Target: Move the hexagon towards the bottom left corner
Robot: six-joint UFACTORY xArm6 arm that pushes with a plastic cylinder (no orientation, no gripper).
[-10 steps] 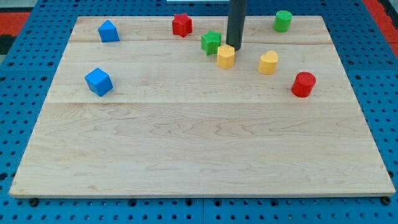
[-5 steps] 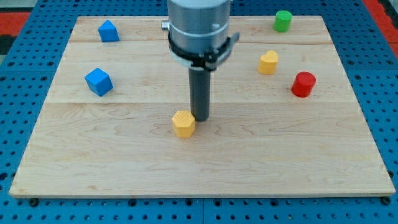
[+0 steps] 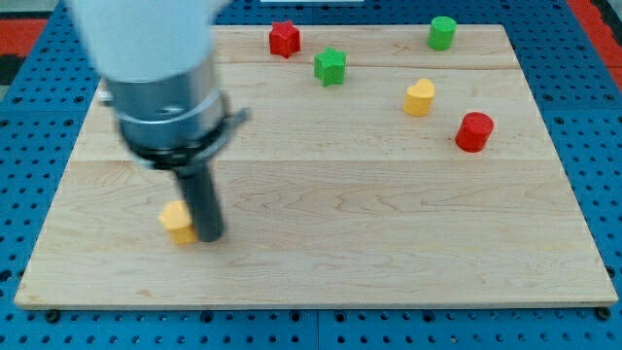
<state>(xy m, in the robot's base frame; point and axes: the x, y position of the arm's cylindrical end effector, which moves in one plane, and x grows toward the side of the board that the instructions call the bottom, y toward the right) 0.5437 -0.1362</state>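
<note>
Camera view: my tip is seen touching the yellow hexagon on its right, toward the board's bottom left. No gripper is fitted, only a rod.

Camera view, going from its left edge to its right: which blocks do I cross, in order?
Yellow hexagon → red star → green star → yellow heart → green cylinder → red cylinder. My tip touches the hexagon's right side.
</note>
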